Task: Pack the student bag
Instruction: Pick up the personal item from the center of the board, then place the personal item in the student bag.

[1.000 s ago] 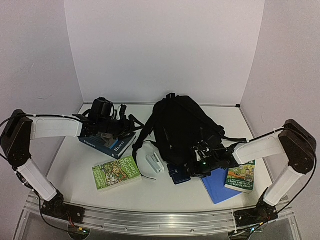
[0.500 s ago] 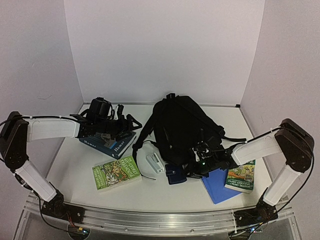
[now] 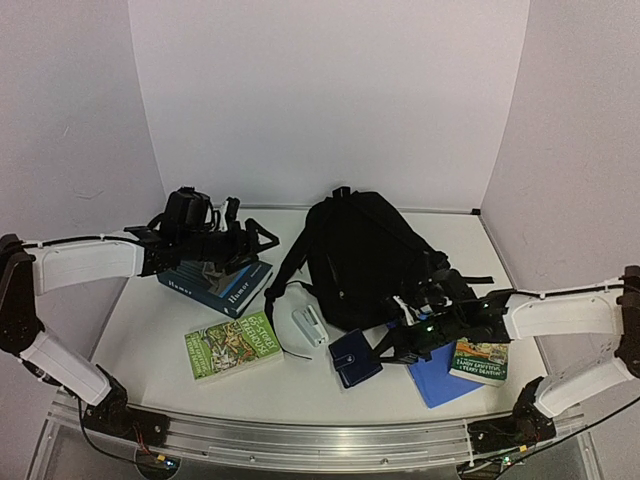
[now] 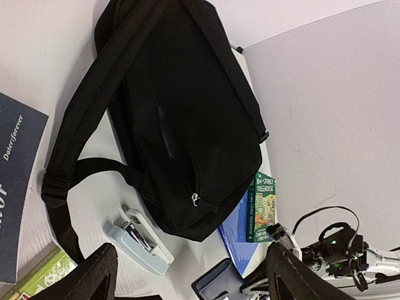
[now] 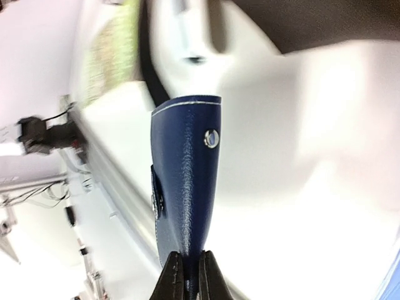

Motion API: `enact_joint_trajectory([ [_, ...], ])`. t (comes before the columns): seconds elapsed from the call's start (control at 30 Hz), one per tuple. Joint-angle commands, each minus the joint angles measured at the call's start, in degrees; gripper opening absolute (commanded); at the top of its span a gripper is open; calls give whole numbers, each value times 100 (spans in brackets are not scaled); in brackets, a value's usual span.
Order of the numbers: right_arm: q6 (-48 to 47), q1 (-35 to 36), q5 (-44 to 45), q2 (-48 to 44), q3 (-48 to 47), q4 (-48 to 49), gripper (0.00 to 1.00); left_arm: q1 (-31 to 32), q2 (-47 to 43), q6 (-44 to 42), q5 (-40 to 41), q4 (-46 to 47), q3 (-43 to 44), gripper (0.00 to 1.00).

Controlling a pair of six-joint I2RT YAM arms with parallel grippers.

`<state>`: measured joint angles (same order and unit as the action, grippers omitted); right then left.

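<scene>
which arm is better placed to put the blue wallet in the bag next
Right. Its gripper is shut on the wallet, just in front of the bag. The left gripper hangs open and empty over the blue book, farther from the wallet.

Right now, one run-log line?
left hand: open, empty | right hand: shut on blue wallet | student bag: lying on table
</scene>
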<state>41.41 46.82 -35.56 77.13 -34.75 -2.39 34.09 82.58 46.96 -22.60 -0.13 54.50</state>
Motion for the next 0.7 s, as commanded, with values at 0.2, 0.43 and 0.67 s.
enact_joint_trajectory([
  [0.2,475,25,1428,-787,-1278,269,0,357,-436,-678,-894,773,-17,90],
  [0.43,778,24,1477,-498,-1481,1651,0,813,-151,-798,-1464,1339,179,96],
  [0.67,754,27,1038,-417,-1513,2095,0,905,108,-500,-1815,1882,218,96],
])
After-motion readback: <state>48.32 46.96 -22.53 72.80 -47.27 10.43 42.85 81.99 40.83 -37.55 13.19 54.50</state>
